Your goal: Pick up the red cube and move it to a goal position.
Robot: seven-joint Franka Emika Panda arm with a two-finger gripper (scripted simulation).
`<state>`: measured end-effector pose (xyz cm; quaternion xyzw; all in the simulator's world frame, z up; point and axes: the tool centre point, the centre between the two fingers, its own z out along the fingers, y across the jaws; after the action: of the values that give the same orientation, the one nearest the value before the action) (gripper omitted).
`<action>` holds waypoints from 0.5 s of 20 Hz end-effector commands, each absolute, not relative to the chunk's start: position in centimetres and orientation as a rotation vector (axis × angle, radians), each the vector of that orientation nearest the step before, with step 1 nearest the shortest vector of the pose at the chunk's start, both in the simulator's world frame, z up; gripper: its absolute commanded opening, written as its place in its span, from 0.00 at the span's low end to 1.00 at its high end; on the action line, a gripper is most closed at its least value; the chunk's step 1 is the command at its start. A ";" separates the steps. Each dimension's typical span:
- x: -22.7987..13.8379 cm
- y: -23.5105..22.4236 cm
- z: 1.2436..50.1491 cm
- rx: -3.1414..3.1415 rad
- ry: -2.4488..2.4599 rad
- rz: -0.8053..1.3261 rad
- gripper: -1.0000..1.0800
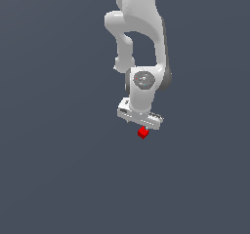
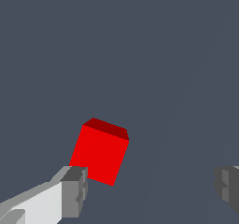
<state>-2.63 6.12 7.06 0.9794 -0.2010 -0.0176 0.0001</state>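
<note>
The bench (image 1: 53, 169) is a bare, flat, dark slate-grey expanse filling every part of both views, with no walls or edges visible. The white arm (image 1: 141, 43) hangs down over it. Its pincer (image 2: 150, 190) is spread wide, holding nothing. The red cube (image 1: 142, 132) sits just below the pincer, at about 7 o'clock from the wrist, near one fingertip (image 2: 74, 190).

Flat, even simulator light is filling both views, sharp throughout, without glare. The cube (image 2: 99, 154) is showing a darker side face.
</note>
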 end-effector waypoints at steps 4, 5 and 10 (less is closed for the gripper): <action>-2.2 7.5 5.0 3.028 -0.836 -0.033 0.96; -2.1 7.7 4.7 3.018 -0.869 -0.029 0.96; -1.5 8.6 3.3 2.976 -1.006 -0.014 0.96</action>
<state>-1.13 9.03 4.64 0.9529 -0.3033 0.0017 -0.0055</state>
